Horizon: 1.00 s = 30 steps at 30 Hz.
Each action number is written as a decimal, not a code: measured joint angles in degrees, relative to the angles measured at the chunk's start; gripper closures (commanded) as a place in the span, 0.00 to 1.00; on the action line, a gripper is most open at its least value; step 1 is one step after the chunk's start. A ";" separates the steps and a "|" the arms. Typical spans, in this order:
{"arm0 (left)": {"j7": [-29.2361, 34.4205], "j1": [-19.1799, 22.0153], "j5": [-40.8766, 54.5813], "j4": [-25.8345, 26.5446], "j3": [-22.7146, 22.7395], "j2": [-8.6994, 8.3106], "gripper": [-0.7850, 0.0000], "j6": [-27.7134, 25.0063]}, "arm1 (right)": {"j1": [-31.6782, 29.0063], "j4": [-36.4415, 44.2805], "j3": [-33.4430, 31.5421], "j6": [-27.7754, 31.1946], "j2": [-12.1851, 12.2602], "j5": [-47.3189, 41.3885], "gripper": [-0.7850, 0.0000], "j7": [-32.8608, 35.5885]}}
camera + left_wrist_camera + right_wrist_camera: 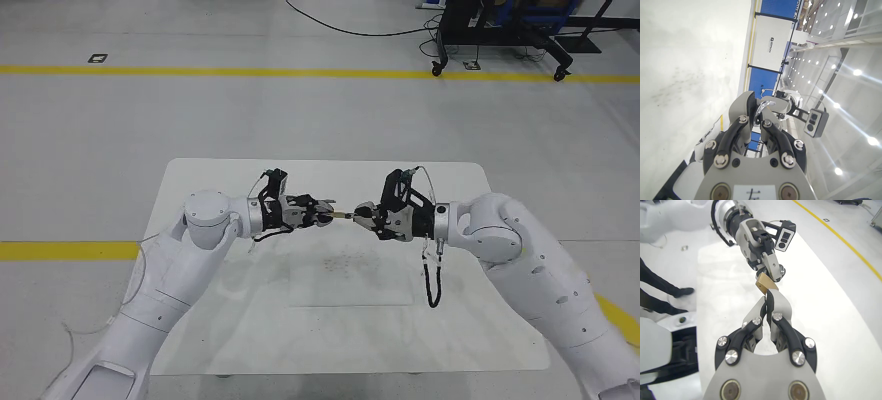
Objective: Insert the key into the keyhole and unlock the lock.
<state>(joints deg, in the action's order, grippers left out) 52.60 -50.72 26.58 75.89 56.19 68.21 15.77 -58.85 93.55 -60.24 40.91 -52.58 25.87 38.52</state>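
Observation:
A brass padlock hangs in the air over the white table, held by my left gripper, which is shut on it. Its silver shackle shows between the left gripper's fingers. My right gripper is shut, with its tips right against the padlock's bottom face. The key is mostly hidden between its pads. From above, a thin metal piece bridges the left gripper and the right gripper, which face each other above the table's middle.
A black cable hangs below the right forearm. Yellow floor lines and a black wheeled cart lie beyond the table's far edge.

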 measured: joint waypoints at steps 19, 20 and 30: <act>1.66 -1.65 1.01 0.15 3.17 -0.69 1.00 -2.10 | 3.47 -11.52 2.89 2.64 -1.13 -23.82 0.00 6.20; 2.24 -1.33 0.46 -0.38 3.22 -0.78 1.00 -1.83 | 3.10 -12.74 2.06 3.50 -1.02 -24.93 0.00 5.15; 9.49 0.73 -13.33 0.86 -1.68 -1.50 1.00 0.36 | -0.60 -17.63 -5.07 6.46 0.22 -24.60 0.00 -2.35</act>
<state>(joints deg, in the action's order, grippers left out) 62.09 -49.99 13.25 76.75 54.51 66.71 16.13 -59.45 75.92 -65.31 47.37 -52.36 1.27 36.16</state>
